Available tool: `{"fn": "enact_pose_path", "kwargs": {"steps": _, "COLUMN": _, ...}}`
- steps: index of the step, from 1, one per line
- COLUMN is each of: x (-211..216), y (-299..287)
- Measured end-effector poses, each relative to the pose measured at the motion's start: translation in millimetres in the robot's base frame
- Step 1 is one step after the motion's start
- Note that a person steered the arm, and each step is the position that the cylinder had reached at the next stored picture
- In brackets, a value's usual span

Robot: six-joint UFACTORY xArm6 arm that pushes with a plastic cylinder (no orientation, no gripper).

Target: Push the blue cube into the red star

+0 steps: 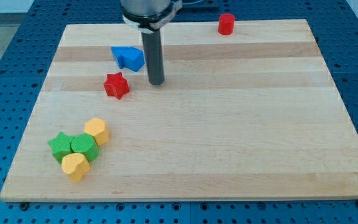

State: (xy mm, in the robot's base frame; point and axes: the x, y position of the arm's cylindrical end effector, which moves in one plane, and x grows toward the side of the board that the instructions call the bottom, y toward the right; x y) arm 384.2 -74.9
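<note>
The blue cube [128,57] lies on the wooden board near the view's top left. The red star [116,85] lies just below it and slightly to the left, a small gap apart. My tip [157,83] rests on the board to the right of both, close to the blue cube's lower right side and level with the red star. The rod rises straight up from it to the arm at the view's top.
A red cylinder [226,23] stands at the board's top edge, right of centre. At the lower left sits a cluster: a yellow hexagon block [97,130], a green star [60,146], a green cylinder [84,147] and a yellow heart [75,166]. The wooden board [229,137] rests on a blue perforated table.
</note>
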Motion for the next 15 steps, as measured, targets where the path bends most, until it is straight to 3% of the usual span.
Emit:
{"fn": "enact_pose_path", "kwargs": {"steps": 2, "x": 52, "y": -40}}
{"fn": "enact_pose_path", "kwargs": {"steps": 5, "x": 88, "y": -31}}
{"fn": "enact_pose_path", "kwargs": {"steps": 6, "x": 26, "y": 4}}
{"fn": "enact_pose_path", "kwargs": {"steps": 8, "x": -140, "y": 56}}
{"fn": "enact_pose_path", "kwargs": {"steps": 9, "x": -165, "y": 33}}
{"fn": "enact_pose_path", "kwargs": {"steps": 10, "x": -152, "y": -29}}
{"fn": "enact_pose_path", "kwargs": {"steps": 12, "x": -102, "y": -38}}
{"fn": "enact_pose_path", "kwargs": {"steps": 15, "x": 13, "y": -38}}
